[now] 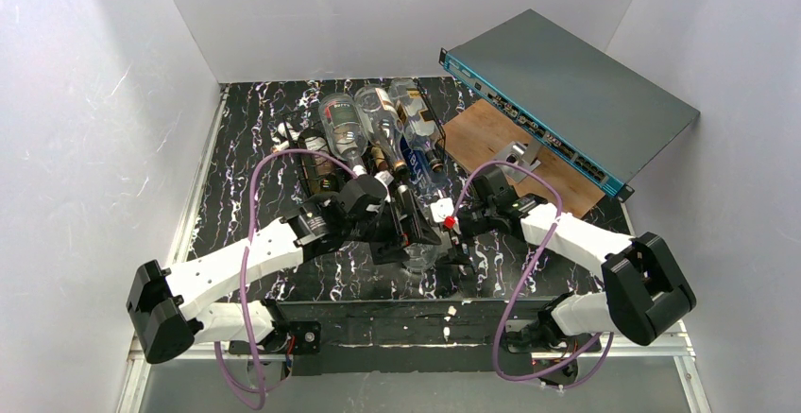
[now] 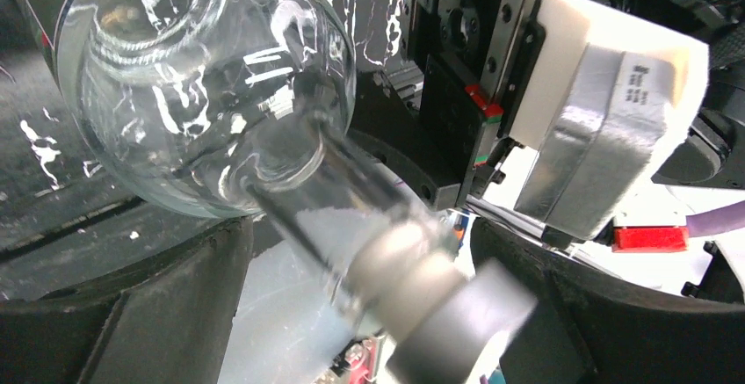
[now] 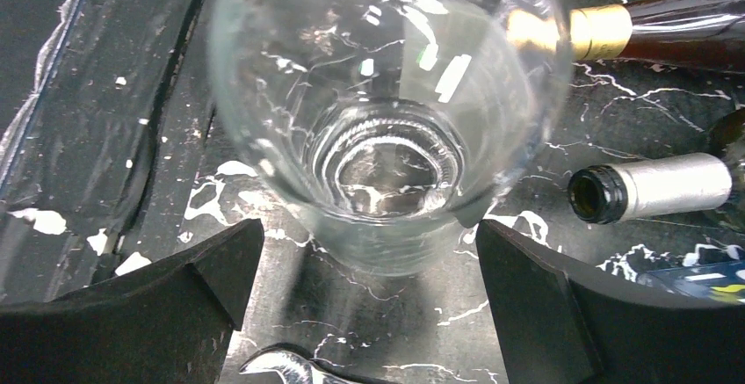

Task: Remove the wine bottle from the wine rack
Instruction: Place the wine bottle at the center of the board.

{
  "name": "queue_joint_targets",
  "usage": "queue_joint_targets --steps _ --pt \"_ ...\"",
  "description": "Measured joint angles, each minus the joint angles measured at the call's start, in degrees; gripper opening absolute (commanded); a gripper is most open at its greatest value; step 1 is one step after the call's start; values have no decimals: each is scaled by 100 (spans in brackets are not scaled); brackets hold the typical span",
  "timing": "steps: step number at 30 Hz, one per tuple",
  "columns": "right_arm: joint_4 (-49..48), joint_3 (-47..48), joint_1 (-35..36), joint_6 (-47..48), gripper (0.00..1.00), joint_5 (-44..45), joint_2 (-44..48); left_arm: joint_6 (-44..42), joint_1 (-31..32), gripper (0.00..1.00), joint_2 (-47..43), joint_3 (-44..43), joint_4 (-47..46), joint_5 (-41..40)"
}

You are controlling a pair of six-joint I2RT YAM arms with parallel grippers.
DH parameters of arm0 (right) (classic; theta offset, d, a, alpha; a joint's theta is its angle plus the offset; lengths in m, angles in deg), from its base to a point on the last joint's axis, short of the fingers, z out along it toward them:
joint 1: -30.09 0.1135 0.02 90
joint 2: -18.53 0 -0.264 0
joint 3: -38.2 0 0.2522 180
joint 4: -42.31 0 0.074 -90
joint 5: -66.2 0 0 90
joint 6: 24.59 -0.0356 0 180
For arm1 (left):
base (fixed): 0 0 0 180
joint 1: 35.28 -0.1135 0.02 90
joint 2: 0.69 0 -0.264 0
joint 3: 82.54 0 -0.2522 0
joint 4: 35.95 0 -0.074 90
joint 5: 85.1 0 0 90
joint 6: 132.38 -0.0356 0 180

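Left gripper (image 2: 356,265) and right gripper (image 3: 369,235) both gape apart around the wine bottle (image 3: 386,120), so unheld it might roll off

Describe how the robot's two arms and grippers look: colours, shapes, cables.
The left arm and the right arm have white box-like links and black joints. A purple cable loops along each. The left gripper and the right gripper are black, with thick wedge-shaped fingers. A small red part sits by the right wrist.

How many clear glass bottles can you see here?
4. Three lie side by side on the wine rack: left bottle, middle bottle, right bottle. The fourth bottle is off the rack, in front of it. More may be hidden.
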Motion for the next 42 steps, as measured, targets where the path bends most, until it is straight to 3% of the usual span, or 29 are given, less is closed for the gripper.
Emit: queue_joint_targets --steps 17,29,34,42 --pt "553 59 -295 35 100 -407 -63 -1633 -179 98 -96 -90 17 214" --pt "1340 435 -385 466 100 -431 -42 -3748 -94 98 -1593 -92 240 -520" --pt "1587 549 -387 518 100 -422 -46 -5145 72 98 -2015 402 -411 -846" --pt "1799 660 -387 647 100 -404 -116 -7619 96 98 -2306 2232 -2262 -669"
